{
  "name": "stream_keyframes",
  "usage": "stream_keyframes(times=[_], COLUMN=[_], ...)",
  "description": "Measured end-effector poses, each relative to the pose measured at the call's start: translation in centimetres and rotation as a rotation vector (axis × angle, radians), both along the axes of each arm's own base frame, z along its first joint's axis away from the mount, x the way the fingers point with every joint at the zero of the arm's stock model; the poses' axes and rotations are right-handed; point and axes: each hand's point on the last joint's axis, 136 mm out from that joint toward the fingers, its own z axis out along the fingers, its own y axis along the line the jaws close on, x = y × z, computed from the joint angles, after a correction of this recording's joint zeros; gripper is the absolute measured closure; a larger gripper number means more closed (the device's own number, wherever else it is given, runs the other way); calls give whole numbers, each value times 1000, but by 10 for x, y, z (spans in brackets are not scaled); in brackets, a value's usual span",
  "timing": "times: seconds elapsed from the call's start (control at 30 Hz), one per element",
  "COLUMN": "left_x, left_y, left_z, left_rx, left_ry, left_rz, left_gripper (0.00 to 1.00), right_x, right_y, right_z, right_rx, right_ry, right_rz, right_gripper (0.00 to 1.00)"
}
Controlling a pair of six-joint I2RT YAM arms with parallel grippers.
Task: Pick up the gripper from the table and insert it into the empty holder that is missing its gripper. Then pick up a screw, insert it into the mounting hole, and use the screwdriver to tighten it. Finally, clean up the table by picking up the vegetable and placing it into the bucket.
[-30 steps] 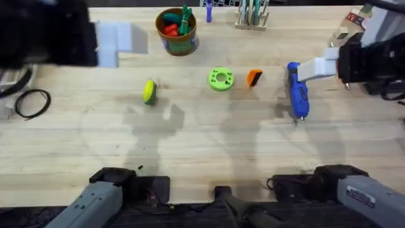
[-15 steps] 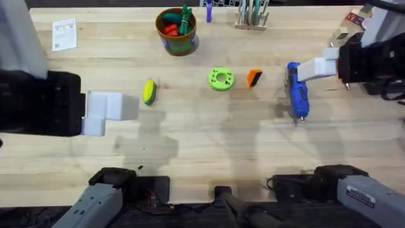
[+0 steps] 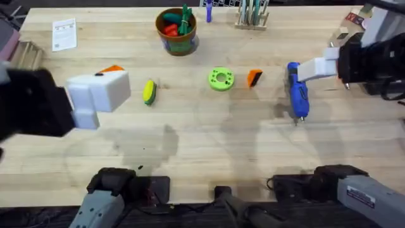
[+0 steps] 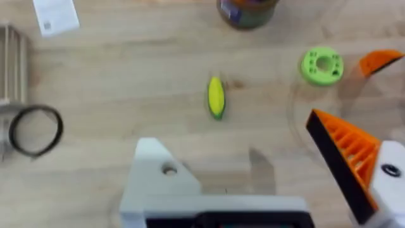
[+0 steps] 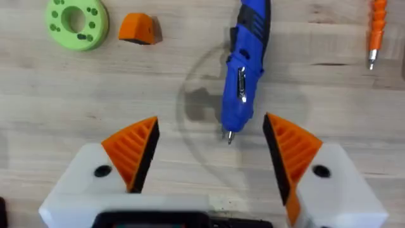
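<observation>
On the pale wood-grain desk (image 3: 209,136), the right tool (image 5: 212,152) spreads ribbed orange pads wide, empty, over the chunky blue screwdriver (image 5: 243,60). The left tool (image 4: 266,164) gapes, one bare white holder (image 4: 161,180) missing its tip; smooth yellow vegetable (image 4: 216,97) at twelve o'clock.

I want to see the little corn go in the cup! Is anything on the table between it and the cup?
Nothing visible is. The yellow vegetable lies on bare wood, and the stretch of table up to the bucket is open. The green disc sits off to the side, out of that path.
</observation>
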Motion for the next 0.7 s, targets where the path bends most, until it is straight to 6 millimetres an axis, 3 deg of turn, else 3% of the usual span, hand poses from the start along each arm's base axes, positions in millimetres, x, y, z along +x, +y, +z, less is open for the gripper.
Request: stream_keyframes(times=[0.1,0.43,0.7], left_x=[8,57,73], left_y=[-1,-6,-16], left_z=[-7,-61,-88], left_rx=[4,-4,-37], left_ry=[-88,-345,-590], left_rz=[-8,-21,-65], left_gripper=[15,15,15], right_x=[0,0,0], right_y=[0,0,0], right_z=[0,0,0], right_rx=[0,0,0], right_ry=[0,0,0], right_rz=[0,0,0], right_gripper=[10,10,10])
